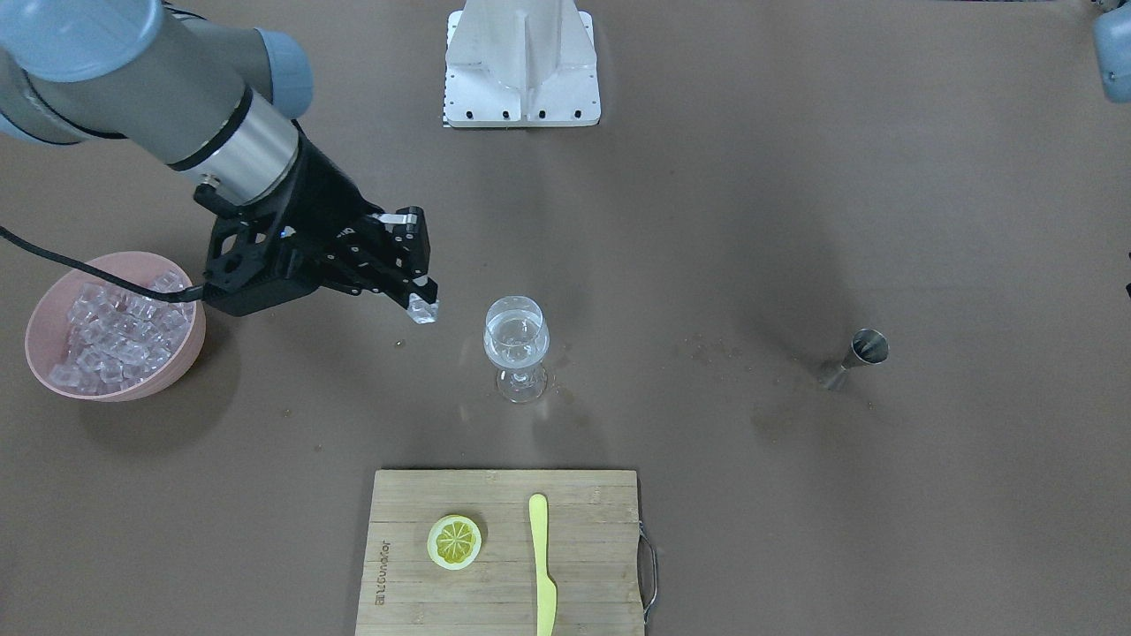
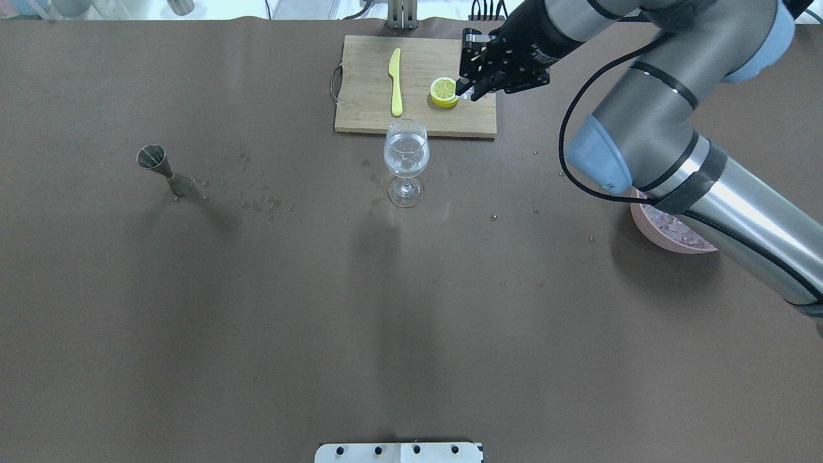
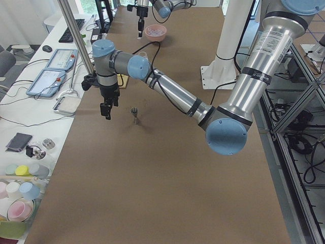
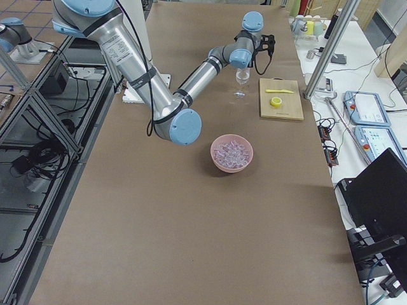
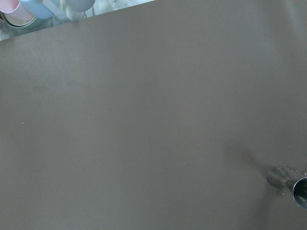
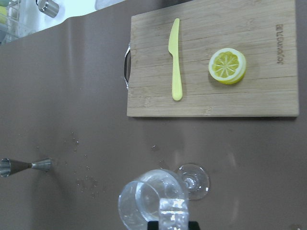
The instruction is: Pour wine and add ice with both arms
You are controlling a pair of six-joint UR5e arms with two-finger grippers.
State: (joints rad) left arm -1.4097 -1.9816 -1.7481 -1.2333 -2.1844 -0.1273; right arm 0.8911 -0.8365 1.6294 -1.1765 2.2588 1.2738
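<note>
**Brown table, one cube in the air**

Brown covering runs across the whole table [image 1: 795, 530], and a white stand [image 1: 521, 62] sits at the middle of the robot's edge. A wine glass [image 1: 517, 344] stands upright near the centre with the wine [image 1: 516, 343], clear as water, filling part of its bowl.

The right arm [image 1: 177, 97] reaches in from the robot's right end. The right gripper [image 1: 422, 300] has its jaws pinching a single ice cube [image 1: 424, 311], held off the table near the glass, on the bowl's side of it. From the wrist camera the cube overlaps the rim of the glass.

The rest of the ice [image 1: 119, 331] is heaped in a pink bowl [image 1: 190, 353] towards the table's right end.

A cutting board [image 1: 583, 530] lies at the middle of the operators' edge, with a lemon slice [image 1: 455, 541] and a yellow knife [image 1: 541, 556] side by side on it, apart.

A metal jigger [image 1: 855, 358] stands towards the left end, with droplets [image 1: 707, 349] scattered between it and the glass. The left gripper [image 3: 106, 108] hangs above the table near the jigger. Its jaws stand wide open.
</note>
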